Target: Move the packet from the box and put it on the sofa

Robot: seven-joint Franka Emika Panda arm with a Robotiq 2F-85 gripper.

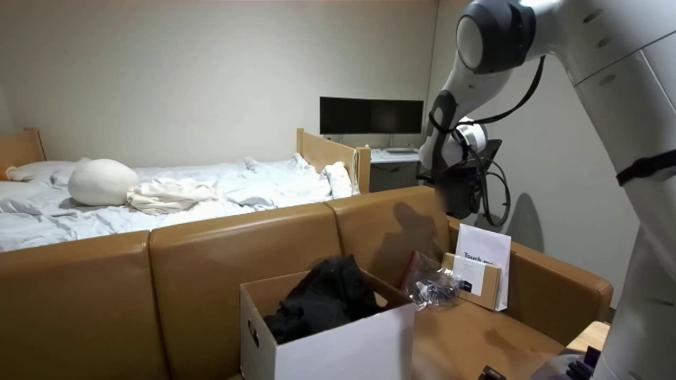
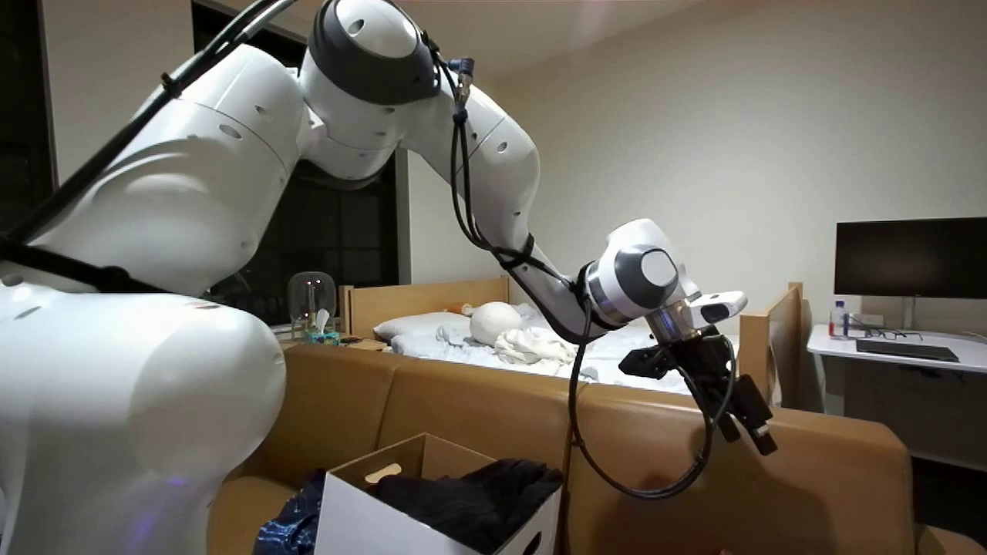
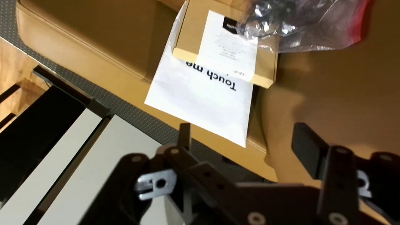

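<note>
The packet (image 1: 430, 285), see-through plastic with a red edge, lies on the sofa (image 1: 237, 253) beside the box, against a small brown carton. It also shows at the top right of the wrist view (image 3: 315, 31). The white box (image 1: 343, 345) stands on the sofa with black fabric inside; it also shows in an exterior view (image 2: 370, 516). My gripper (image 2: 749, 443) is open and empty, above the sofa's end near the backrest. In the wrist view the open fingers (image 3: 243, 137) are apart, with the packet beyond them. In an exterior view the fingertips are hard to make out.
A brown carton with a white label (image 1: 478, 279) and a white "Touch me" paper (image 1: 486, 243) lean at the sofa's armrest (image 1: 560, 269). Black fabric (image 1: 322, 301) fills the box. A blue shiny bag (image 2: 293, 520) lies beside the box. A bed (image 1: 253, 184) stands behind the backrest.
</note>
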